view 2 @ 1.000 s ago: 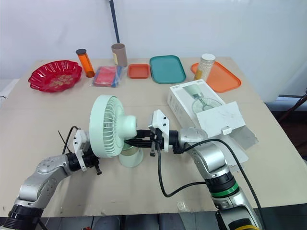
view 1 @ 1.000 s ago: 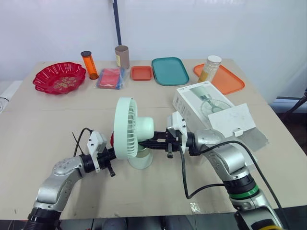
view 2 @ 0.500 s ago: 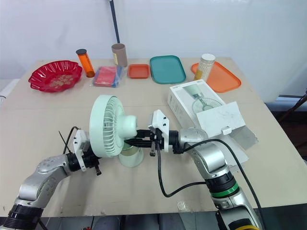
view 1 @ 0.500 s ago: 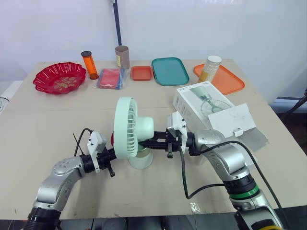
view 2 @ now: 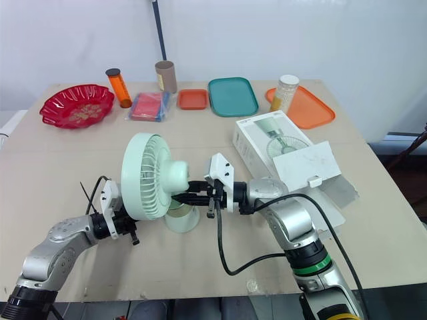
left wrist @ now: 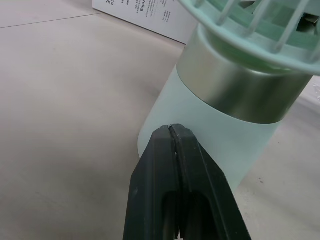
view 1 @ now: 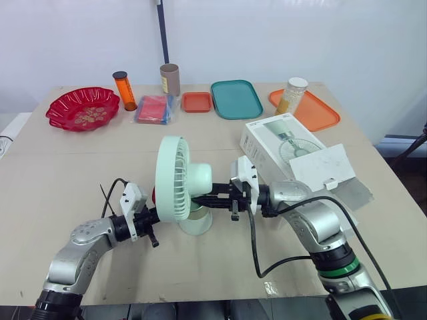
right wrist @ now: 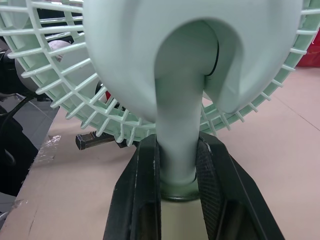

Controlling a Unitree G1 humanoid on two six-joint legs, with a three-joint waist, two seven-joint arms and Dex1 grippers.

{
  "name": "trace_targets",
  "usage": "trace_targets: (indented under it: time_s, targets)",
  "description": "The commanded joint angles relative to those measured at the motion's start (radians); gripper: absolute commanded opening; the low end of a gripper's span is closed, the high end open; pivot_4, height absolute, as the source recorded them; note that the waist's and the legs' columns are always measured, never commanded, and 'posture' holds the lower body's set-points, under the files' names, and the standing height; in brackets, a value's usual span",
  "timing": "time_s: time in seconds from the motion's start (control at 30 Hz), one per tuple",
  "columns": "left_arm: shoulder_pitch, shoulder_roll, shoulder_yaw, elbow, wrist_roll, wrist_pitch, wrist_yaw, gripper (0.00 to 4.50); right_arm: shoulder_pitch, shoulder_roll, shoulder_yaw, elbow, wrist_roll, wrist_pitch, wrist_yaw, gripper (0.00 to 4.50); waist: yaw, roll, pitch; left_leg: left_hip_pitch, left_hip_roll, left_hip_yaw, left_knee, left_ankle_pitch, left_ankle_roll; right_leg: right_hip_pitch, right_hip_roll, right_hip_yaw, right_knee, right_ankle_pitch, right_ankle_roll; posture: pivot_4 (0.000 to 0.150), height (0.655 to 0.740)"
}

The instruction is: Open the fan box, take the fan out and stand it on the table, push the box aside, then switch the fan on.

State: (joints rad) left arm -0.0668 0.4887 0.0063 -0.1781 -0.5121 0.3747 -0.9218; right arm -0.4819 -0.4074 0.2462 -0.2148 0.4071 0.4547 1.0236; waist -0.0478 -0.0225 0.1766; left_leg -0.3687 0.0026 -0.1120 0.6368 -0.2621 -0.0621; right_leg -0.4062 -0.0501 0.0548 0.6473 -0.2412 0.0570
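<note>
At the left, the left gripper [left wrist: 172, 129] has its two fingers pressed together, the tip just beside the pale green base of the fan [view 1: 180, 189]. Whether it touches cannot be told. The one fan stands upright on the table [view 1: 53, 187] near the middle, its grille facing left. From the right, the right gripper [right wrist: 177, 145] pinches the fan's neck, one finger on each side. Further right, the one fan box [view 1: 280, 141] lies flat with its flap open at the near end. Along the far edge sit one red bowl [view 1: 82, 108] and three trays: a small orange tray [view 1: 197, 101], a teal tray [view 1: 236, 99] and a large orange tray [view 1: 313, 110]. In the head views the grille hides the left gripper's fingertips.
</note>
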Motion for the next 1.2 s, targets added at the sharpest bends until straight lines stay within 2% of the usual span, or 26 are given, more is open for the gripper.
trace_targets:
  time_s: [0.03, 0.87, 1.2]
  targets:
    - [-0.006, -0.002, -0.027, -0.048, -0.018, 0.000, -0.032, 0.05, -0.010, 0.009, 0.013, -0.022, -0.014, 0.006, -0.030, 0.41, 0.000, 0.000, 0.000, 0.000, 0.000, 0.000, 0.000, 0.000, 0.000, 0.000, 0.000, 0.000, 0.000, 0.000, 0.000, 0.150, 0.7400]
    - [-0.011, 0.002, -0.003, -0.041, -0.012, -0.011, -0.024, 0.05, -0.011, -0.003, 0.013, -0.014, -0.014, 0.005, -0.011, 0.41, 0.000, 0.000, 0.000, 0.000, 0.000, 0.000, 0.000, 0.000, 0.000, 0.000, 0.000, 0.000, 0.000, 0.000, 0.000, 0.150, 0.7400]
    - [-0.012, 0.062, 0.133, -0.013, -0.042, -0.007, 0.010, 0.05, -0.030, -0.046, -0.047, -0.018, 0.037, 0.007, 0.026, 0.41, 0.000, 0.000, 0.000, 0.000, 0.000, 0.000, 0.000, 0.000, 0.000, 0.000, 0.000, 0.000, 0.000, 0.000, 0.000, 0.150, 0.7400]
